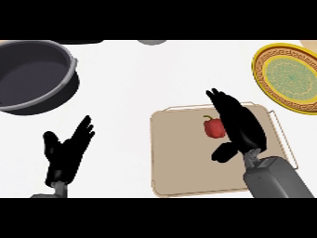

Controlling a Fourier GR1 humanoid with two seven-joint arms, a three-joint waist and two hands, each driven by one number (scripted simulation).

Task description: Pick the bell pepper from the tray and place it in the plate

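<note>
A small red bell pepper point(214, 128) with a green stem lies on the tan tray point(181, 162), in its upper middle. My right hand point(238, 123) hovers over the tray just right of the pepper, fingers straight and pointing away, thumb spread toward the tray's centre; it is open and holds nothing. At the upper right, partly cut by the edge, sits the yellow plate point(294, 76) with a green patterned centre. My left hand point(68, 151) rests open at the lower left, fingers up.
A large dark grey pot point(27, 76) stands at the upper left of the white counter. Two dark objects are cut off along the top edge. A wooden surface shows in the top right corner.
</note>
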